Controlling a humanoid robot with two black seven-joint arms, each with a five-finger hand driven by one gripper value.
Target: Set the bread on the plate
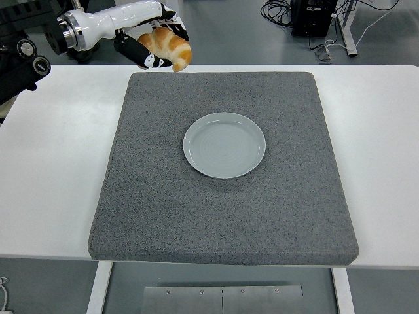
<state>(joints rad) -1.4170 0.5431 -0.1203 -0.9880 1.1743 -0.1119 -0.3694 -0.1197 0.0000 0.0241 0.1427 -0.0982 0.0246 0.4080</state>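
A mat [222, 216] lies on the middle of the surface [55, 183], reaching nearly to its near edge. The plate [224, 145] sits on the mat, a little behind its centre. The left hand [152, 38] holds the bread [167, 47] above the mat's far-left corner, well apart from the plate, behind and left of it.
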